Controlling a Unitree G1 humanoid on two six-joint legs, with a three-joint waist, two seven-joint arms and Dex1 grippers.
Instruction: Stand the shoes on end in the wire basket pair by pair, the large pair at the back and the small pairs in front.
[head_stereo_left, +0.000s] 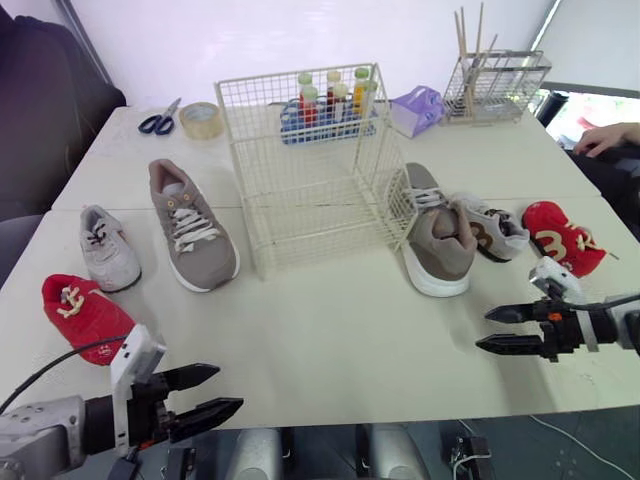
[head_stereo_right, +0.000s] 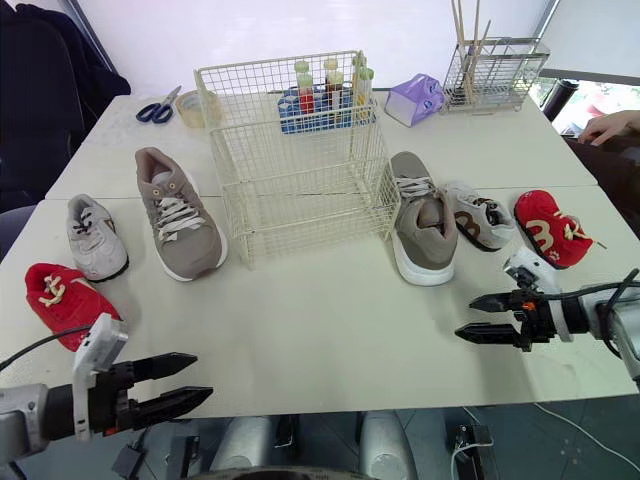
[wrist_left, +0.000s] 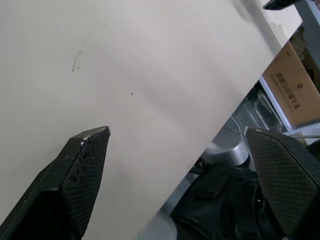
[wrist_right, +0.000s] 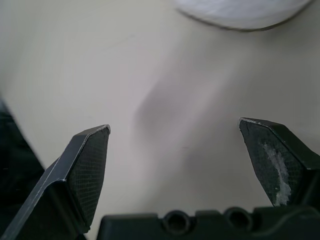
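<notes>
Basket (head_stereo_left: 310, 170) standing mid-table, large shoes (head_stereo_left: 192, 225) lying flat either side of it, grey shoes (head_stereo_left: 108, 248) and red shoes (head_stereo_left: 85, 315) lying further out (right ones showing a 3-like mark), left gripper (head_stereo_left: 228, 387) and right gripper (head_stereo_left: 483, 330) hovering wide open, gripping nothing.

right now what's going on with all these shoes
Nothing is being handled yet. The left gripper and right gripper hang open over the table. The wire basket holds no shoes. A large taupe shoe, small grey shoe and small red shoe lie to its left; the other taupe shoe, other grey shoe and other red shoe lie to its right.
</notes>
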